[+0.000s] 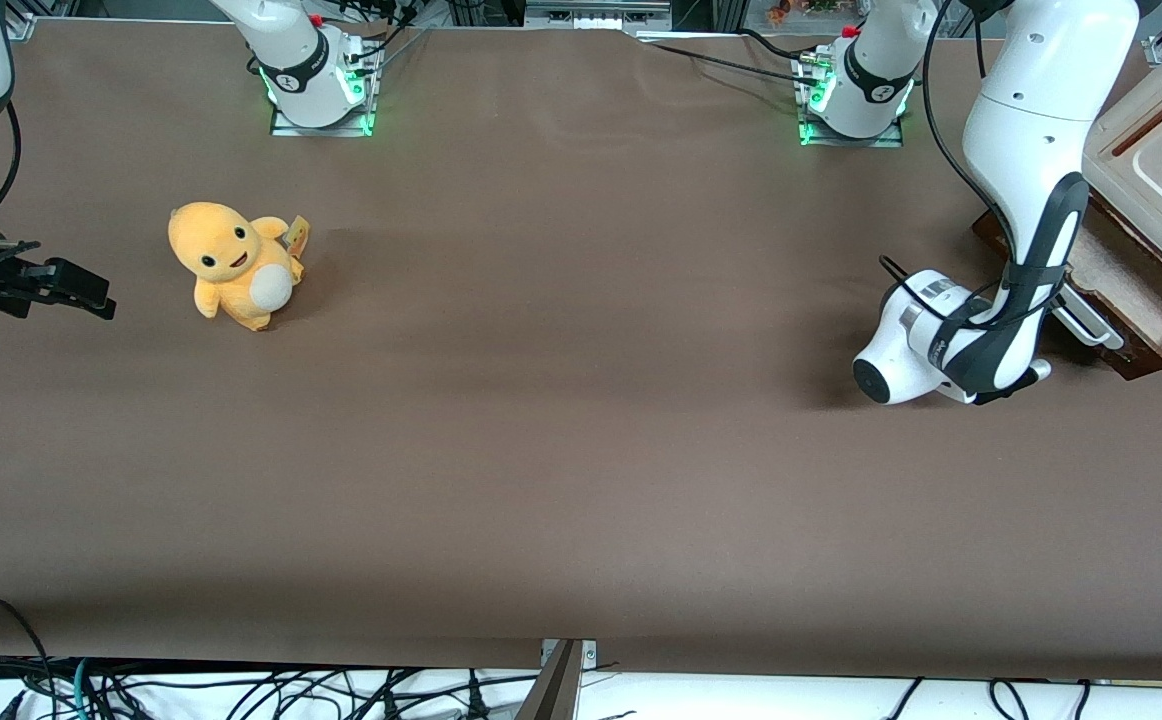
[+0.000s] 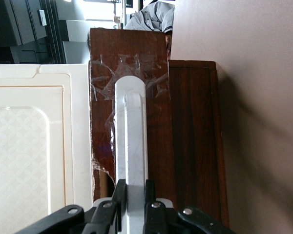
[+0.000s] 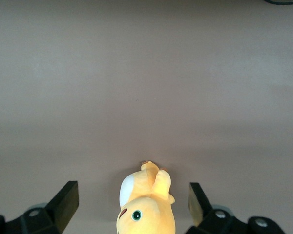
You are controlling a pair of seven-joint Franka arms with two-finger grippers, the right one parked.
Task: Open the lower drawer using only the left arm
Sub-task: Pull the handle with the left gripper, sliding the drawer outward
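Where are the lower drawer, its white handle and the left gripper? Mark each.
lower drawer point(image 1: 1131, 280): front view, pale inside floor.
white handle point(image 2: 132, 141): left wrist view, middle of bar.
left gripper point(image 2: 135, 197): left wrist view, between fingertips shut on the handle.

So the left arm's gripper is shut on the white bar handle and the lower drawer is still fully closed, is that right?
Not quite. The gripper is shut on the white bar handle, but the lower drawer is already pulled partly out: the front view shows its pale wood inside exposed beneath the cream cabinet.
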